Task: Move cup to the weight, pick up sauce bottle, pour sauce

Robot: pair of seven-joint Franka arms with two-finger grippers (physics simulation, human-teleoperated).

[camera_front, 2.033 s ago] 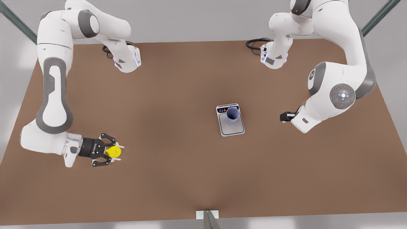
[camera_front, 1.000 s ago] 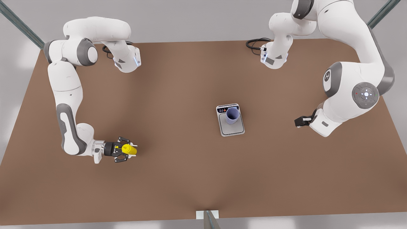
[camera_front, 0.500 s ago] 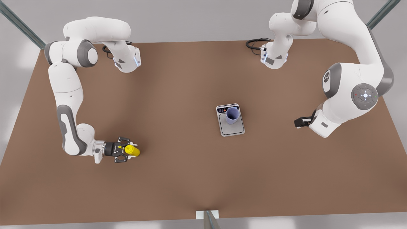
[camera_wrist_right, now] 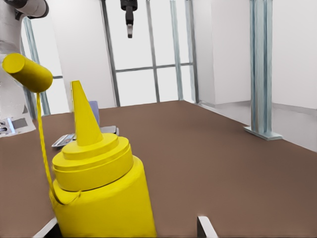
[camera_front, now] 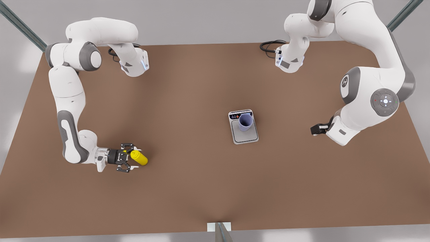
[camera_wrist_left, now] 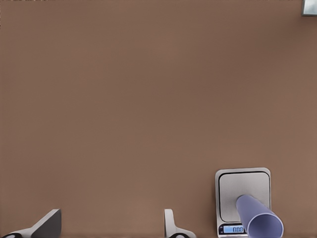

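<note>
Right tool [camera_front: 131, 159] grips sauce bottle [camera_front: 139, 158] (tilted).

Brown table [camera_front: 201, 188], white walls [camera_wrist_right: 228, 49], tall metal-framed windows [camera_wrist_right: 148, 49]

Sauce bottle [camera_front: 139, 158] tipped further sideways

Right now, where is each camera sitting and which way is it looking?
Front view: high above the brown table, looking down; both arms show, the right end effector at the sauce bottle, the left end effector waiting, open.
Left wrist view: on the left arm, looking down at the cup on the kitchen scale; its own fingertips show.
Right wrist view: low, looking across the table past the sauce bottle.
Shared: all three see the cup and the kitchen scale.
</note>
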